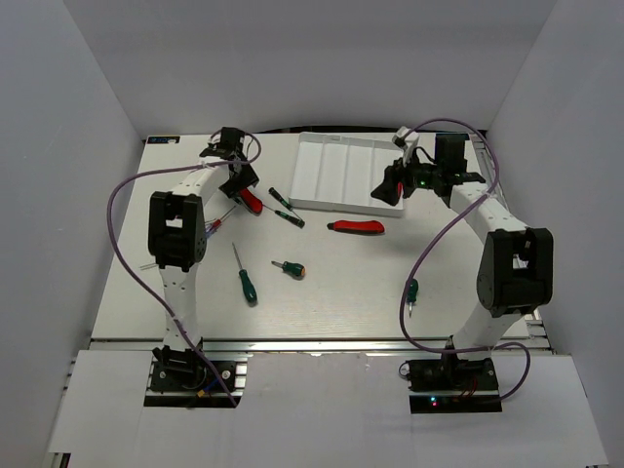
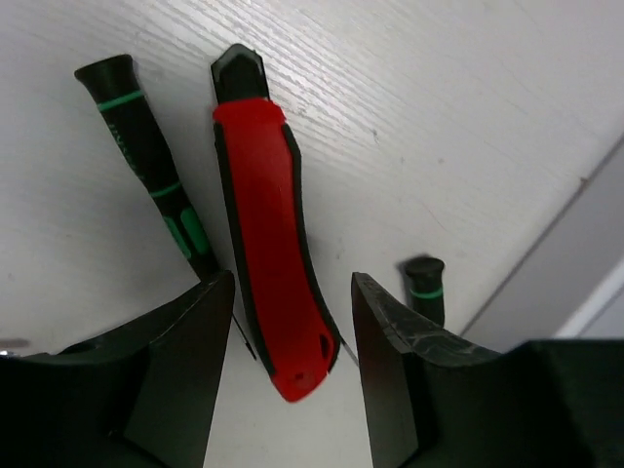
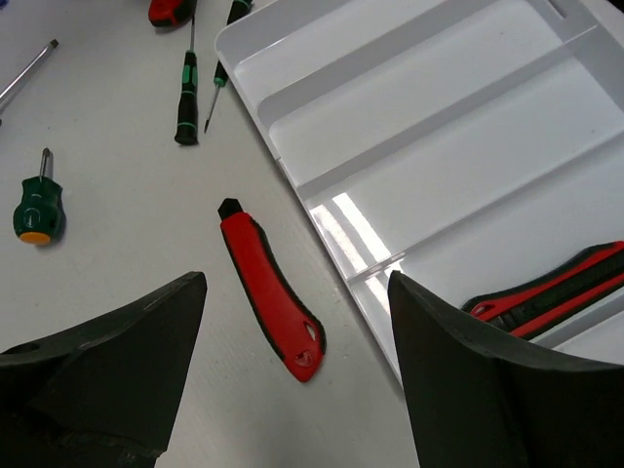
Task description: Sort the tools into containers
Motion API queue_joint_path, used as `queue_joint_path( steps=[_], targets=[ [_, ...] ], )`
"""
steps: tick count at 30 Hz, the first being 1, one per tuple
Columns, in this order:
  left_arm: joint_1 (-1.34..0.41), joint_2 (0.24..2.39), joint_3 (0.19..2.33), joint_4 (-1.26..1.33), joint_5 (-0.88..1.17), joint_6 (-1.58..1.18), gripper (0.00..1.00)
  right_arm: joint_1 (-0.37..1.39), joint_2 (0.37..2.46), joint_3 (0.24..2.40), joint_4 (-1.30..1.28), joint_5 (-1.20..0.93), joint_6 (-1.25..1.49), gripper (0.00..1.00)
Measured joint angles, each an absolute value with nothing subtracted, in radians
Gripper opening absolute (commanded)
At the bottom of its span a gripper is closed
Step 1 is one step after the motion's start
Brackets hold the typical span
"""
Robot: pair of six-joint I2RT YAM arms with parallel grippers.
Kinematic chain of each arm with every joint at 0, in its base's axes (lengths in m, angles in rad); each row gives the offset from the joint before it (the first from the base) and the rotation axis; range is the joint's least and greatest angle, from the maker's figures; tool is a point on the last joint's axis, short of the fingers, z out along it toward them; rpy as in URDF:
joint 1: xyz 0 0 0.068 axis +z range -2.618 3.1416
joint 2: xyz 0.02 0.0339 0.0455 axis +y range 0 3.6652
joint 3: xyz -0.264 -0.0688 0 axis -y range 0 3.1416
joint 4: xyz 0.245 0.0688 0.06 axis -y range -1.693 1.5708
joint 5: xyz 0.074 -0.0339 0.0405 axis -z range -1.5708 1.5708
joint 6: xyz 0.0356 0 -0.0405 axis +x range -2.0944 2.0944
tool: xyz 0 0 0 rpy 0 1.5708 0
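We see the left tool (image 2: pixel 292 288) released, low over the bench (image 2: pixel 458 107). Its fingers (image 2: pixel 190 366) stand one on each side of the rear end of a red utility knife (image 2: pixel 263 195). A gap shows on both sides, so nothing is gripped. This knife lies flat and runs from the bottom centre of the left wrist frame to the upper left. A slim green-banded screwdriver (image 2: pixel 146 161) lies just beside it on the left, and another handle end (image 2: pixel 424 283) shows at the lower right.

The right tool (image 3: pixel 297 283) is also released and holds nothing. It hangs over the near right part of the white tray (image 3: pixel 458 78), which sits at the upper centre of the overhead frame. A second knife (image 3: pixel 546 292) lies in the tray compartment nearest the lower right corner of the right wrist frame. The other compartments in that view are bare. A third knife (image 1: pixel 356 227) lies on the bench just outside the tray's near edge.

Lower in the overhead frame we find a long green screwdriver (image 1: pixel 246 278), a stubby screwdriver (image 1: pixel 290 267) and, near the right arm, a short green screwdriver (image 1: pixel 411 292).
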State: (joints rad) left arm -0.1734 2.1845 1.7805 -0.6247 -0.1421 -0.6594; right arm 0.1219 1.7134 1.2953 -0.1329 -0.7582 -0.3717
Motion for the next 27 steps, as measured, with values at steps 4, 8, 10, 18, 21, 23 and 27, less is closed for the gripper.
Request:
queue_joint_path(
  steps=[4,8,10,18,21,23,27],
  targets=[
    [-0.178,2.288,1.906,-0.687,-0.186,-0.643,0.63,0.107,1.711,1.26,-0.142,-0.771,-0.379,0.82],
    [-0.181,2.337,1.978,-0.733,-0.215,-0.629,0.64,0.089,1.71,1.252,-0.151,-0.778,-0.378,0.82],
    [-0.182,2.345,1.99,-0.751,-0.225,-0.624,0.64,0.08,1.71,1.251,-0.151,-0.781,-0.378,0.82],
    [-0.183,2.381,2.013,-0.775,-0.229,-0.611,0.56,0.059,1.71,1.251,-0.151,-0.789,-0.374,0.82],
    [-0.184,2.388,2.028,-0.782,-0.228,-0.606,0.53,0.054,1.71,1.251,-0.151,-0.789,-0.373,0.83],
    [-0.183,2.395,2.04,-0.786,-0.228,-0.602,0.47,0.051,1.71,1.251,-0.15,-0.789,-0.373,0.83],
    [-0.184,2.398,2.048,-0.787,-0.227,-0.594,0.33,0.045,1.709,1.251,-0.151,-0.793,-0.373,0.83]
  ],
)
